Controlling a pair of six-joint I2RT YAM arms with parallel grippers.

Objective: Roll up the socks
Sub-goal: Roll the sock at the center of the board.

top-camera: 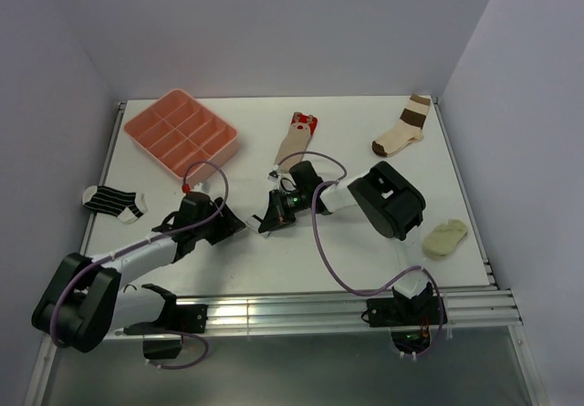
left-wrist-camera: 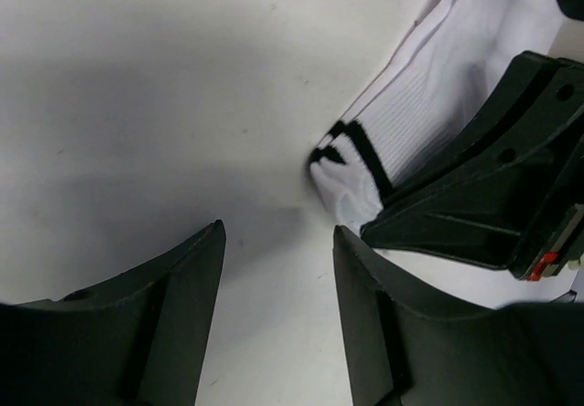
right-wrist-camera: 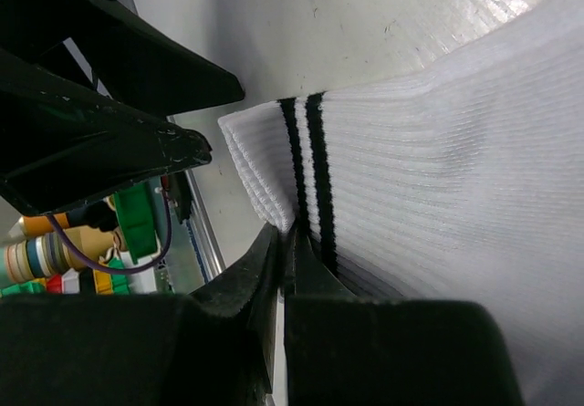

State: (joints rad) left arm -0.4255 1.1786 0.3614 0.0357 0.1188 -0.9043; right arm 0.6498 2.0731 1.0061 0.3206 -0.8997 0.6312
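White sock [left-wrist-camera: 415, 105] lies flat on the table [top-camera: 365, 260] at centre-front, btwn the two grippers, its cuff w/ two black bands pointing toward the L arm. R gripper [right-wrist-camera: 290, 242] is clamped on the cuff edge right by the bands, fingers nearly together w/ fabric pinched btwn them. L gripper [left-wrist-camera: 278, 269] is spread wide & empty, just short of the cuff, not touching it. Handling, my read: thin ribbed knit, v. light, floppy, no stiffness. It will prob. sag & unroll if let go, and slide on the smooth tabletop, so one end needs pinning while the other is turned over. Best hold = cuff hem, prob. the thickest part; a pinch mid-leg might catch only the top layer. Not fragile, firm squeeze OK. Other four lie well apart from both grippers: tan sock [top-camera: 294, 137] w/ red end further back at centre, striped sock [top-camera: 114, 202] at the left edge, cream brown-banded sock [top-camera: 401, 132] back right, pale green sock front right. Pink divided tray back left: not part of the job.
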